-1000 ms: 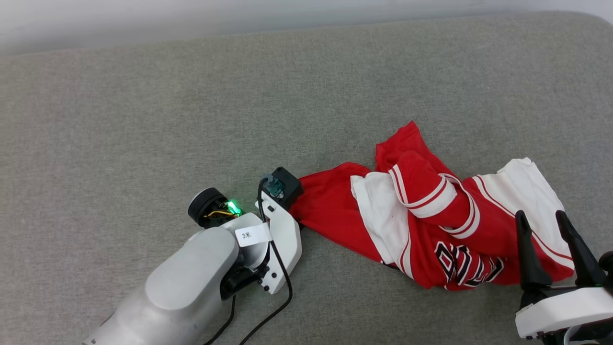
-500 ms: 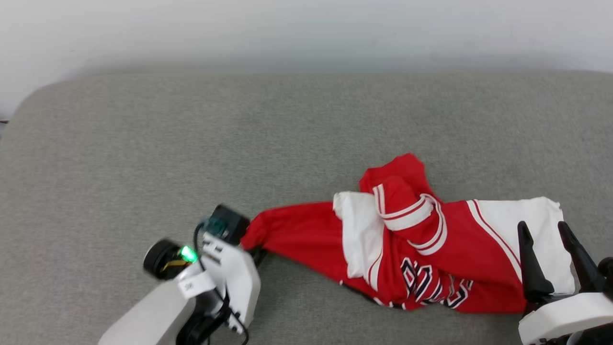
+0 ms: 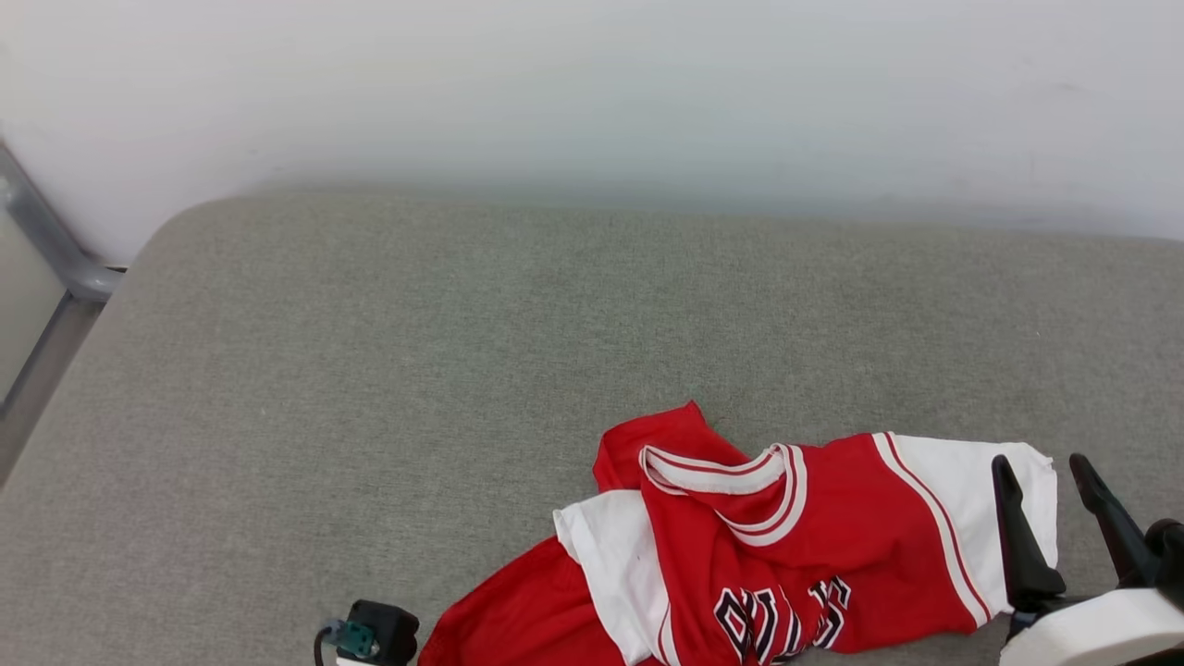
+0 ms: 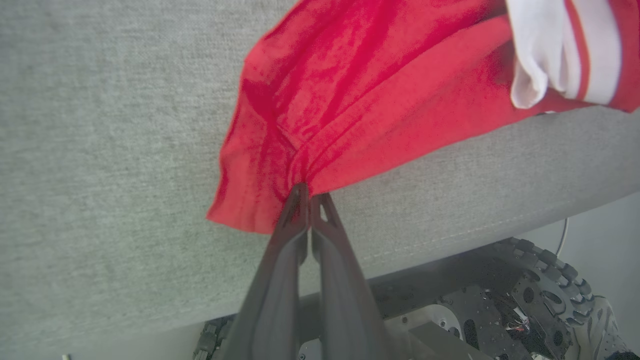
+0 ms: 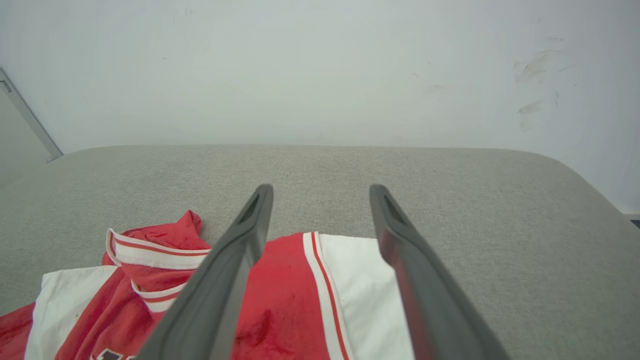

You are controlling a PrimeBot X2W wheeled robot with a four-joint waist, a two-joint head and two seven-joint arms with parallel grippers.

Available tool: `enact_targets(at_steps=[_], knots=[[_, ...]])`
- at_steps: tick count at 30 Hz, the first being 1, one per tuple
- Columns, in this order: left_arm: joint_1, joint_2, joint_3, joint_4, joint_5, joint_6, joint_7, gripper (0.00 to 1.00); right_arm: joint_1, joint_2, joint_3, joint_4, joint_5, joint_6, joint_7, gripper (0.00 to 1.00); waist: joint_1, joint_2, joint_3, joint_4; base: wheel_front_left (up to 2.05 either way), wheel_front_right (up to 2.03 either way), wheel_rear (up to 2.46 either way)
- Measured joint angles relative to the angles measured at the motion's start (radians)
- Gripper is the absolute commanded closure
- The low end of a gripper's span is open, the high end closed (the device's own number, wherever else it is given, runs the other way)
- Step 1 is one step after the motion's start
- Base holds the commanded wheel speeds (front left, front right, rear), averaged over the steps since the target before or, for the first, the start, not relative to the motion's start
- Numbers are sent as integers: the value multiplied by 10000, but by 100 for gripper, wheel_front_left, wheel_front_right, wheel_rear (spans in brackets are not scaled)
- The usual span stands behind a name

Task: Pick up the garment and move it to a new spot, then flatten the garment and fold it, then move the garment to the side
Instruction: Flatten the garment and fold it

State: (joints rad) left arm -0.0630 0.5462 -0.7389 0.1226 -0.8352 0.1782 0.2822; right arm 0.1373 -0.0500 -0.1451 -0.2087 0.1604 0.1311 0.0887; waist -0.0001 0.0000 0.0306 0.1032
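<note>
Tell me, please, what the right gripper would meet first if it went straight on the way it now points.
Probably the white wall behind the cushion: the open right gripper points over the jersey's white sleeve, seemingly clear of it. Depth is unclear.

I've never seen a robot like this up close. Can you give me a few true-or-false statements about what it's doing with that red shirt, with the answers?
1. The left gripper is pinched shut on a red fold of the garment. True.
2. The right gripper is clamped on the garment. False: its two fingers stand wide apart with nothing held between them.
3. The garment lies smooth and neatly folded. False: it is crumpled, with one sleeve and the collar bunched over the front.
4. The garment rests on a grey fabric cushion. True.
</note>
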Motion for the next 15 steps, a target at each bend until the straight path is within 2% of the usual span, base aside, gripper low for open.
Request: enact_targets(at_steps=[1, 2, 9, 15], knots=[[54, -42, -15, -17, -65, 8, 29, 20, 73, 0, 0, -23, -6, 0, 6, 0, 0, 0, -58, 25, 0, 0, 0], [89, -81, -25, -52, -100, 6, 50, 0, 120, 0, 2, -29, -2, 0, 44, 0, 0, 0, -115, 45, 0, 0, 0], [-306, -63, 224, -640, 433, 155, -740, 0, 257, 0, 54, -142, 86, 0, 176, 0, 0, 0, -241, 59, 0, 0, 0], [-1063, -215, 414, -1070, 773, 96, -1290, 0, 265, 0, 56, -176, 150, 0, 242, 0, 0, 0, -10, -24, 0, 0, 0]])
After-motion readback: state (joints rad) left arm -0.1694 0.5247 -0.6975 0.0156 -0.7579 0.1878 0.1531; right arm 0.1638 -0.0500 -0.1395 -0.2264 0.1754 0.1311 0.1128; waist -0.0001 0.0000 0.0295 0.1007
